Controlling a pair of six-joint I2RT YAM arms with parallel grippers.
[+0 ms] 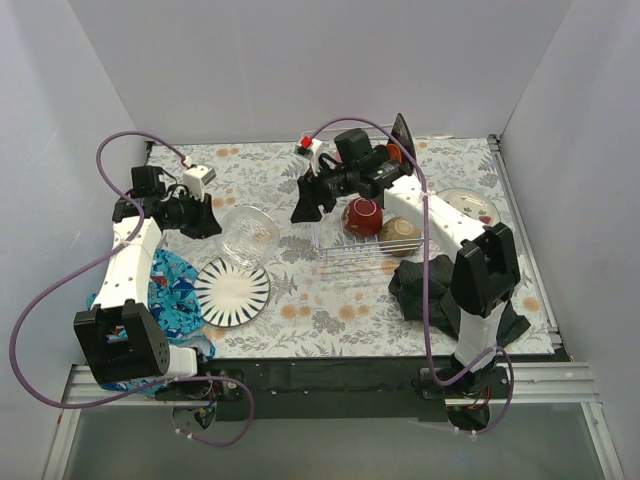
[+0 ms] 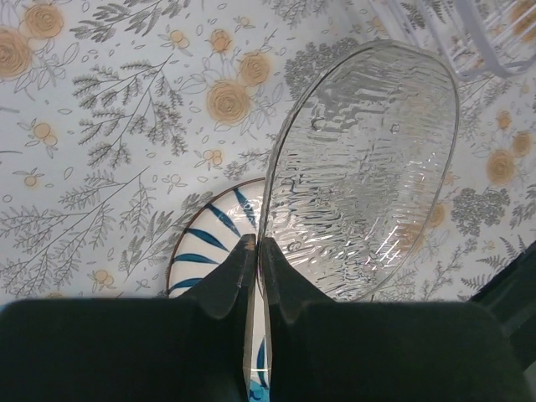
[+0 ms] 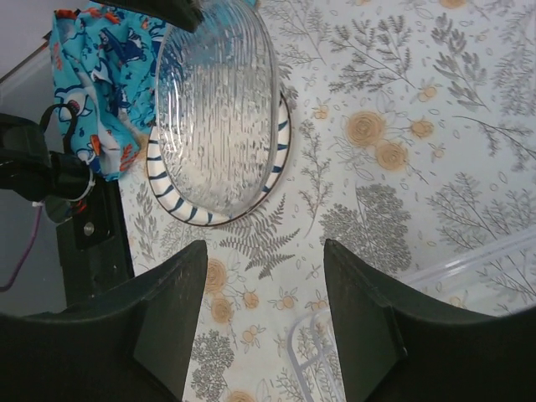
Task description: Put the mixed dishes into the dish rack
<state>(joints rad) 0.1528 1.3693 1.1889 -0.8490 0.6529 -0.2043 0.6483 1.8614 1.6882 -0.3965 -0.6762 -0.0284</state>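
Observation:
My left gripper (image 1: 214,222) (image 2: 256,248) is shut on the rim of a clear ribbed glass dish (image 1: 248,235) (image 2: 368,167) (image 3: 218,117), holding it tilted on edge above the table. Under it lies a white plate with dark stripes (image 1: 232,290) (image 2: 209,243) (image 3: 180,205). The white wire dish rack (image 1: 350,252) (image 2: 481,46) (image 3: 469,268) holds a red bowl (image 1: 362,215) and a tan-bottomed bowl (image 1: 400,235). My right gripper (image 1: 305,208) (image 3: 265,251) hangs open and empty over the cloth just left of the rack.
A blue patterned cloth (image 1: 165,285) (image 3: 92,59) lies at the left near my left arm. A black cloth (image 1: 425,290) sits by the right arm's base. A black plate (image 1: 404,135) stands at the back right of the rack, and a clear plate with red marks (image 1: 470,205) lies to its right.

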